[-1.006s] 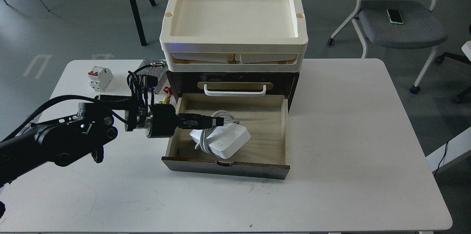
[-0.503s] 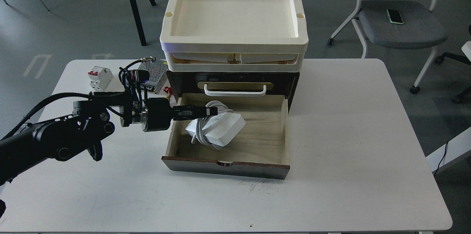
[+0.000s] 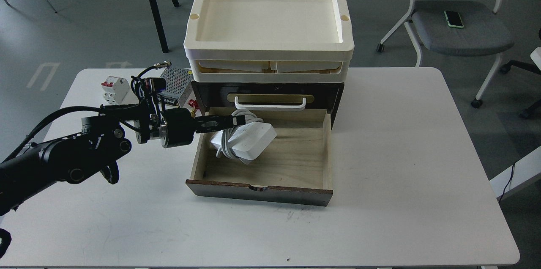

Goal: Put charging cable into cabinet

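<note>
The charging cable (image 3: 250, 141), a white power adapter with its cord coiled round the middle, hangs tilted over the back left of the open light wood drawer (image 3: 296, 163). My left gripper (image 3: 237, 120) reaches in from the left over the drawer's left wall and is shut on the coiled cord. The cabinet (image 3: 336, 93) is dark brown, with a white handle (image 3: 270, 105) on a brass plate above the open drawer. My right gripper is out of view.
Cream trays (image 3: 270, 51) are stacked on the cabinet. A white-and-red circuit breaker (image 3: 115, 89) and a silver mesh power supply (image 3: 175, 80) sit left of the cabinet, behind my arm. The drawer's dark front (image 3: 258, 190) juts toward me. A grey chair (image 3: 460, 28) stands beyond the table (image 3: 401, 155).
My left gripper has drawn back to the left and toward the cabinet. The charging cable moved with it, from the drawer's middle to its back left corner.
</note>
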